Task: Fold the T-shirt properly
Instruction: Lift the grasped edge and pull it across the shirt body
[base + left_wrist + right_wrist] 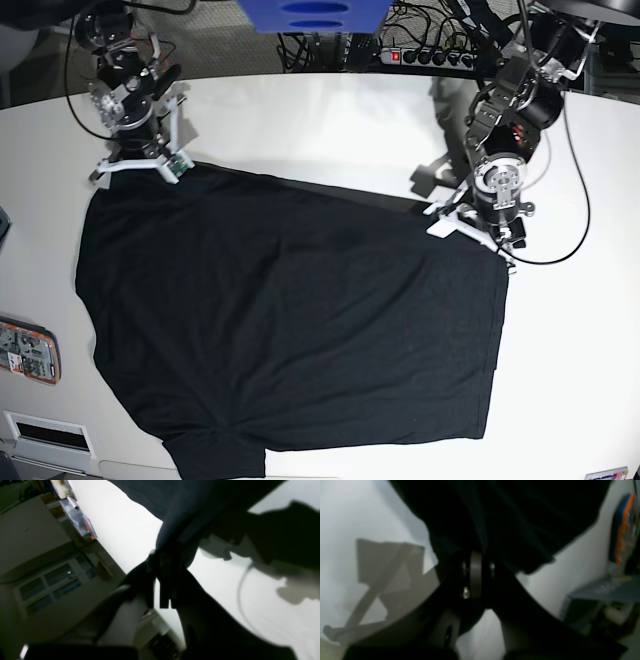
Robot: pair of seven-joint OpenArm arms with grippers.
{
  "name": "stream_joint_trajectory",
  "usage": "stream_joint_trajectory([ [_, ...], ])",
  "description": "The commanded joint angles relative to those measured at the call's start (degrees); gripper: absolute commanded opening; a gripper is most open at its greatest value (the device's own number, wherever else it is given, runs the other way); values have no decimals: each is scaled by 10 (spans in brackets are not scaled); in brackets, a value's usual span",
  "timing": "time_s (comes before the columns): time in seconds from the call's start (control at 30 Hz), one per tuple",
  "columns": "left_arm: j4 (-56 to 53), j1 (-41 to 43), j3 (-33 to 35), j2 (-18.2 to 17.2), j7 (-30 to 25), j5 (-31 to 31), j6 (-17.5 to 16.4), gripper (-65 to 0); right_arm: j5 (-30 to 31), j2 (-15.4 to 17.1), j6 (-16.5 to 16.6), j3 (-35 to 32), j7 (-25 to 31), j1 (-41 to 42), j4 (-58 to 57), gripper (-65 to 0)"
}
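The black T-shirt (pixel 290 320) lies spread flat over most of the white table (pixel 320 120), with a sleeve at the bottom left. My right gripper (pixel 150 168) is at the shirt's far left corner and is shut on the fabric; in the right wrist view its jaws (pixel 476 562) pinch the dark cloth (pixel 520 517). My left gripper (pixel 482 232) is at the far right corner and is shut on the fabric; in the left wrist view the cloth (pixel 180 502) hangs from the closed gripper (pixel 163 562). Both corners are lifted well off the table.
A blue object (pixel 310 15) and a power strip (pixel 440 55) with cables sit behind the table's far edge. A colourful packet (pixel 25 350) lies at the left edge. The shirt's sleeve reaches the table's near edge.
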Motion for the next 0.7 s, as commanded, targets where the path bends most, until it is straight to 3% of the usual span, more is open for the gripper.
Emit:
stream_joint_trajectory([
  [0.0, 7, -16, -2, 6, 1, 8, 9, -650, -6, 8, -8, 8, 16, 13, 12, -650],
  [0.17, -35, -55, -2, 35, 1, 8, 9, -650, -6, 8, -8, 21, 25, 45, 12, -650],
  [0.57, -67, -90, -3, 49, 1, 8, 9, -650, -5, 8, -6, 18, 24, 156, 2, -650],
  [0.67, -75, -99, -3, 49, 1, 8, 17, -650, -4, 8, -6, -11, 22, 203, -14, -650],
])
